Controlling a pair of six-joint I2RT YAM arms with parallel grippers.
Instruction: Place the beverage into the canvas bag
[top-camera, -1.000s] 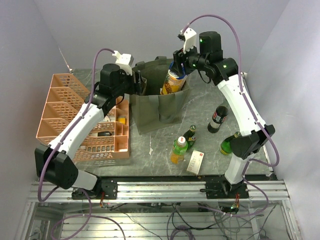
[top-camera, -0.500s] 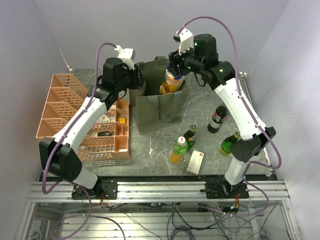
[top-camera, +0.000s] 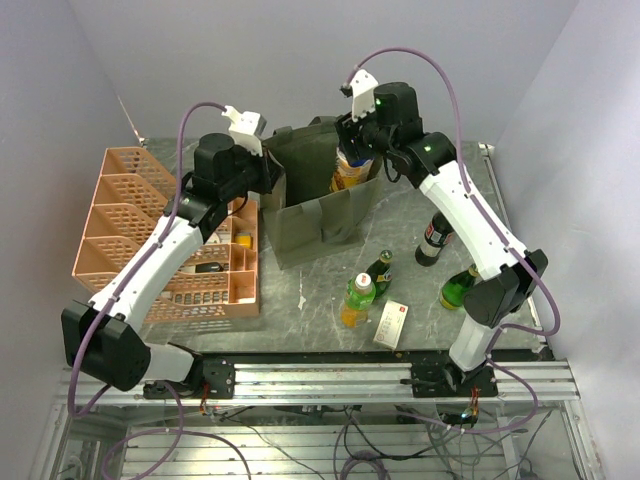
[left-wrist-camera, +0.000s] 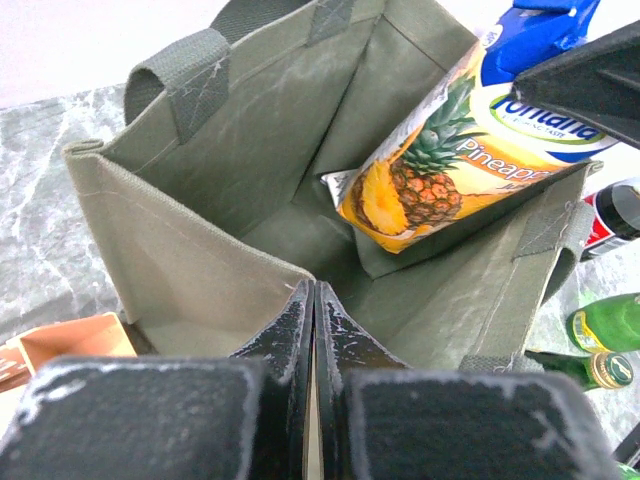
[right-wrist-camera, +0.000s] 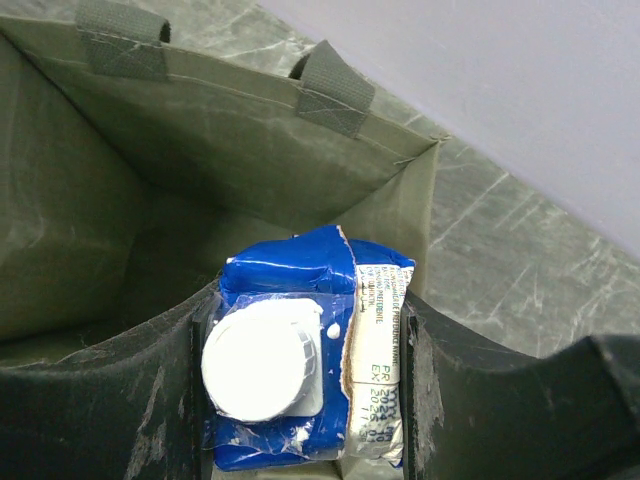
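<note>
Over the open mouth of the canvas bag (top-camera: 315, 205), the right gripper (right-wrist-camera: 305, 400) holds a pineapple juice carton (left-wrist-camera: 450, 160) by its blue top. 1 jaw presses each side just below the white cap (right-wrist-camera: 262, 360), so the jaws stand partly open, as wide as the carton.

The carton's bottom end is below the bag's rim, inside the bag, though it is hard to tell whether it touches the bag's floor. Its long axis is slanted, not upright. The bottom points down and toward the bag's left wall, while the capped top leans out toward the bag's right side, where the right arm reaches in.

The left gripper (left-wrist-camera: 314, 300) is at the bag's left rim. Its 2 jaws are shut tight together, apparently with the fabric edge pinched between them, holding the mouth open.

Judging from this, the carton hangs directly under the right jaws with room beneath it. The next move looks like a lowering along that slant, then a release. Several bottles (top-camera: 357, 298) lie in front of the bag and to its right.
</note>
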